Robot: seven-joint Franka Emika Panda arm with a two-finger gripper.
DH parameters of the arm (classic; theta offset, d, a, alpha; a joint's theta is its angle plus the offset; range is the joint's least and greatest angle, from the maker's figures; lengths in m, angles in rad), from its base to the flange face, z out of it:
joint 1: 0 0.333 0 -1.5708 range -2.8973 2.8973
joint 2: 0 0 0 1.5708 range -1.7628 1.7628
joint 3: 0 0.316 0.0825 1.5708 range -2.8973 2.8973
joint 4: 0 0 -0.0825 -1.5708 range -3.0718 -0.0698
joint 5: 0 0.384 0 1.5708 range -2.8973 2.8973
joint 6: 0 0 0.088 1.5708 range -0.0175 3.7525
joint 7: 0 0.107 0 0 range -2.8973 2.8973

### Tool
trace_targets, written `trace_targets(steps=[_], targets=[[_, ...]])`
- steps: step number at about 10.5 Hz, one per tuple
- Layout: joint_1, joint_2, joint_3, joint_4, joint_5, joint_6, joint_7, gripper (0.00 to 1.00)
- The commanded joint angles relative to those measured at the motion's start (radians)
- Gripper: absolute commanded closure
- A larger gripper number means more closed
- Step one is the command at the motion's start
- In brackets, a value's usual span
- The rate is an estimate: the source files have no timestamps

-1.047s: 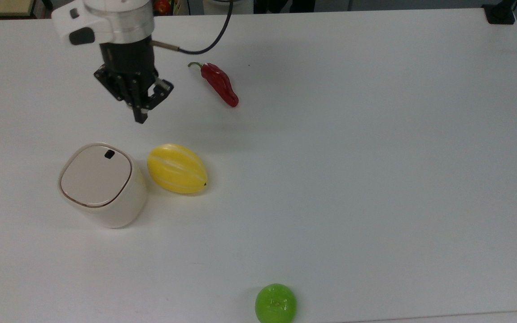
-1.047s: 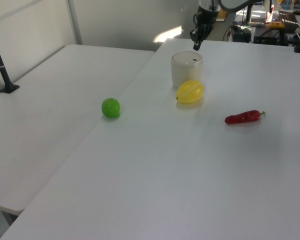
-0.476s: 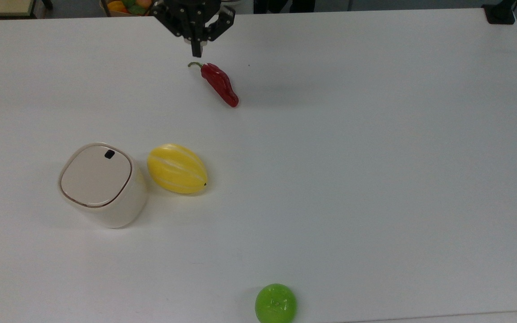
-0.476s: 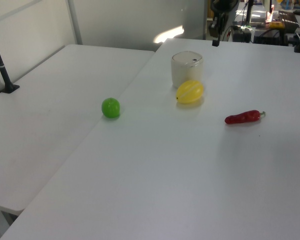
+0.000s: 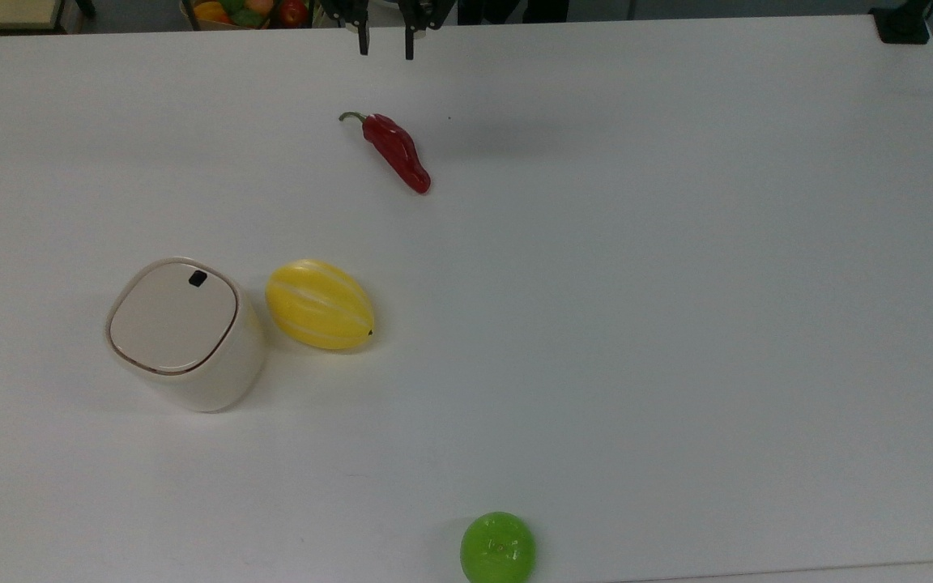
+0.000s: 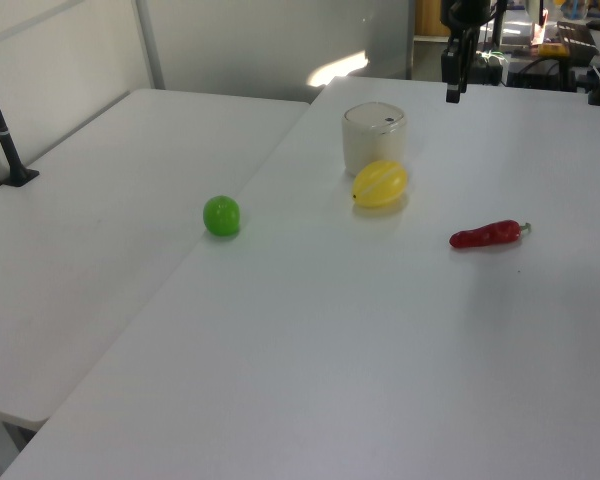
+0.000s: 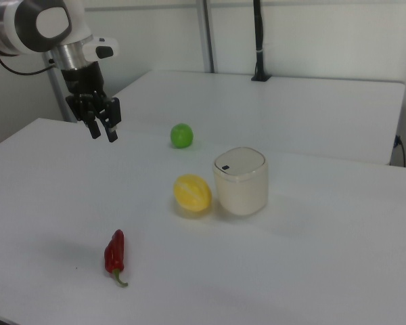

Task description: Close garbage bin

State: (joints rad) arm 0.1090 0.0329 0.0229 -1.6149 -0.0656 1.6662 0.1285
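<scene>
While the gripper (image 7: 103, 131) hangs spread at upper left, the garbage bin (image 7: 241, 181), lid flat, bears an unlettered black square.

The garbage bin (image 5: 191, 348) looks like smooth cream plastic with a soft sheen, its flat beige lid (image 5: 172, 317) duller. The yellow melon (image 5: 319, 304), at 3 o'clock of the bin in the top view, is glossy and ribbed (pale stripes run along it). The red chili pepper (image 5: 396, 151) shines wetly, wrinkled. The green ball-like fruit (image 5: 497, 547) is glossy, near translucent. The counter (image 5: 677, 283) is matt white, smooth. The tool (image 7: 101, 128) is matt black, under a glossy white arm shell (image 7: 27, 24).
</scene>
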Motion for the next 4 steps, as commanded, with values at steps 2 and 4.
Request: trace_targets(steps=[2,4], targets=[[0.008,-0.024,-0.017,-0.026,-0.013,-0.008,-0.021,0.00],[0.006,-0.024,-0.017,-0.023,-0.013,-0.010,-0.020,0.00]])
